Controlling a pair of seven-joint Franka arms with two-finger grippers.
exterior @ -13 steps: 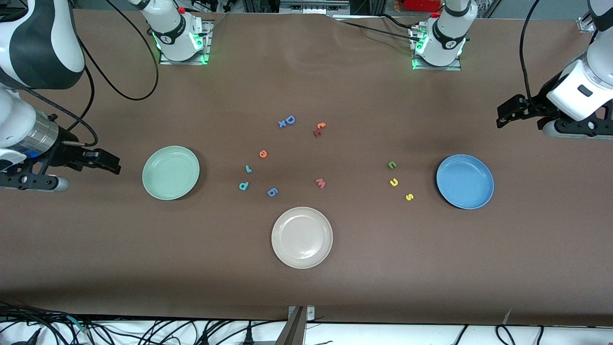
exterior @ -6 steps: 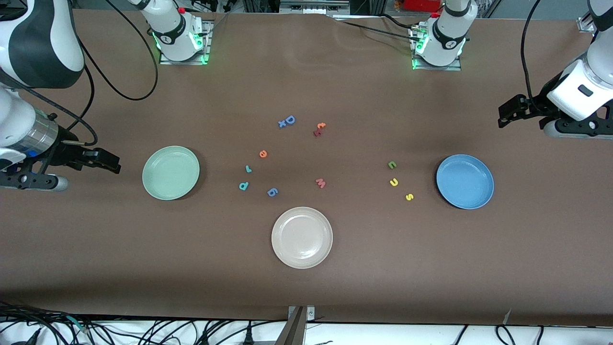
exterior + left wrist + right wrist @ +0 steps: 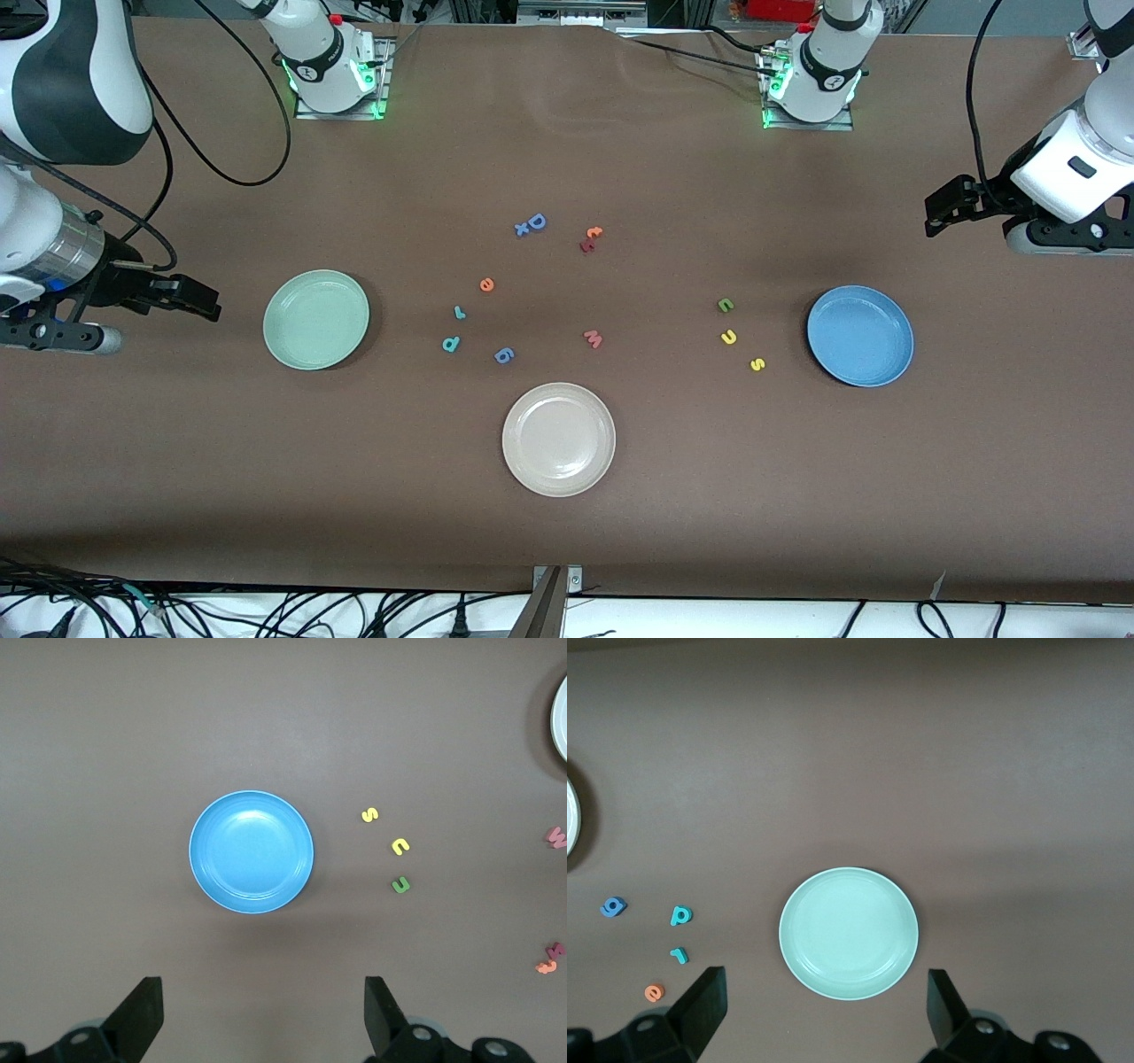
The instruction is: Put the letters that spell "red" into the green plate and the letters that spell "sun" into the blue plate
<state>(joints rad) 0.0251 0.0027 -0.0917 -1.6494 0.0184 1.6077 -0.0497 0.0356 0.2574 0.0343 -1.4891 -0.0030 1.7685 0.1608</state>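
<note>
The brown desk (image 3: 567,532) carries three plates and a scatter of small foam letters.

The green plate (image 3: 316,319) sits at the middle left of the front view, toward the right arm's end of the desk, with nothing in it. Between it and the picture's centre lie the letters for "red": the orange e (image 3: 486,284), the teal r (image 3: 459,312) a little nearer the camera, and the teal d (image 3: 451,344) nearer still. They lie near one another without touching.

The blue plate (image 3: 860,335) sits at the middle right, toward the left arm's end, also holding nothing. Beside it, toward the centre, the letters for "sun" run in a short slanting row: the olive n (image 3: 726,305), the yellow u (image 3: 728,337) and the yellow s (image 3: 757,364), which lies closest to the plate.

A beige plate (image 3: 559,439) lies low in the centre, nearer the camera than any letter. A blue g (image 3: 504,355) and a red w (image 3: 593,338) lie just above it in the picture. Higher up are a blue D (image 3: 534,221) and a small red-and-orange pair of letters (image 3: 590,238).

The right end effector (image 3: 199,299) hangs at the left edge of the front view, beside the green plate, its fingers (image 3: 700,1001) spread wide and holding nothing. The left end effector (image 3: 941,209) hangs at the upper right, above the desk close to the blue plate, its fingers (image 3: 142,1014) likewise wide apart and empty.
</note>
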